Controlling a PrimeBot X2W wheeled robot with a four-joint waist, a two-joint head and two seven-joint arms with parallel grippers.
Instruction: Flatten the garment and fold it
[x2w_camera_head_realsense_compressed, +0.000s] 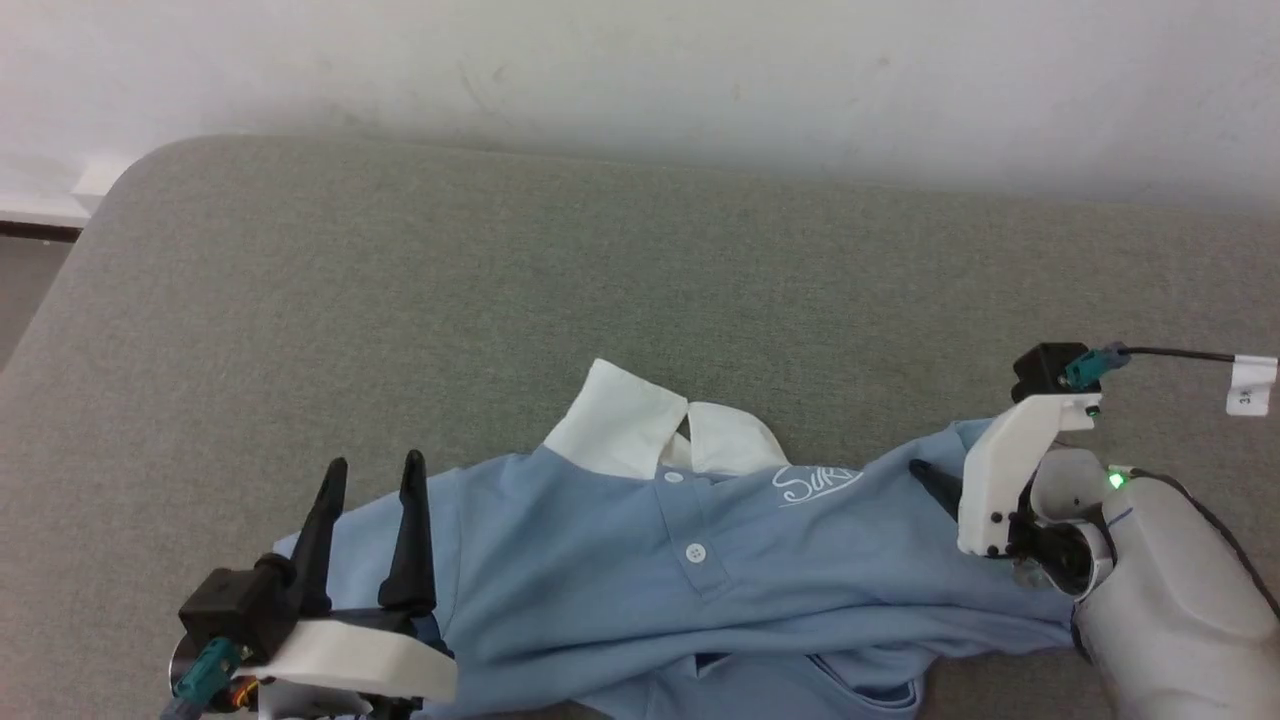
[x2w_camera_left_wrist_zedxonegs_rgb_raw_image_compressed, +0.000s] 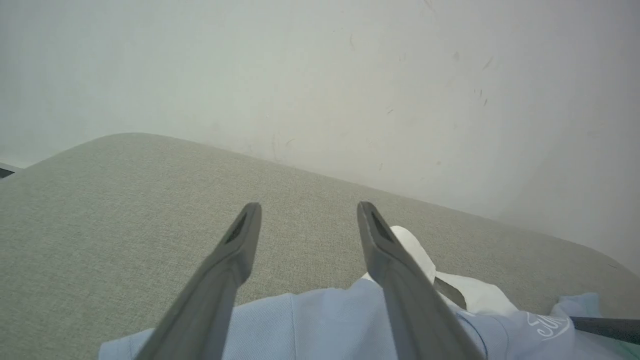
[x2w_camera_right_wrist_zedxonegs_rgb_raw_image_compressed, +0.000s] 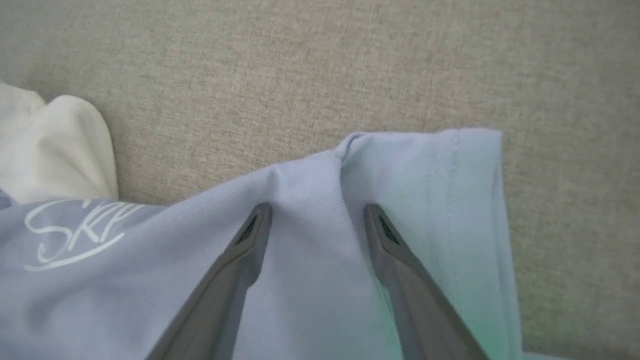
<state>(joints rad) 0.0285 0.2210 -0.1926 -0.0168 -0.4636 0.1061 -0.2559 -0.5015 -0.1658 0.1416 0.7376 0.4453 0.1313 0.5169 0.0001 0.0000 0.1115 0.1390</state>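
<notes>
The light blue polo shirt (x2w_camera_head_realsense_compressed: 620, 570) lies rumpled, front side up, on the grey fabric surface (x2w_camera_head_realsense_compressed: 600, 280). Its white collar (x2w_camera_head_realsense_compressed: 620, 420) points to the far side, and the white script logo (x2w_camera_head_realsense_compressed: 812, 484) sits right of the placket. My left gripper (x2w_camera_head_realsense_compressed: 374, 462) stands open over the shirt's left shoulder; in the left wrist view its fingers (x2w_camera_left_wrist_zedxonegs_rgb_raw_image_compressed: 235, 260) rise above the blue cloth (x2w_camera_left_wrist_zedxonegs_rgb_raw_image_compressed: 320, 320) with nothing between them. My right gripper (x2w_camera_head_realsense_compressed: 945, 485) is open over the shirt's right sleeve (x2w_camera_right_wrist_zedxonegs_rgb_raw_image_compressed: 450, 200). In the right wrist view the right gripper (x2w_camera_right_wrist_zedxonegs_rgb_raw_image_compressed: 318, 206) straddles a fold of cloth; whether it touches the cloth I cannot tell.
A pale wall (x2w_camera_head_realsense_compressed: 640, 70) rises directly behind the surface. The surface's rounded far-left corner (x2w_camera_head_realsense_compressed: 140, 165) drops off to the floor (x2w_camera_head_realsense_compressed: 25, 290). A black cable with a white tag (x2w_camera_head_realsense_compressed: 1250, 385) trails from my right wrist. Bare fabric stretches beyond the collar.
</notes>
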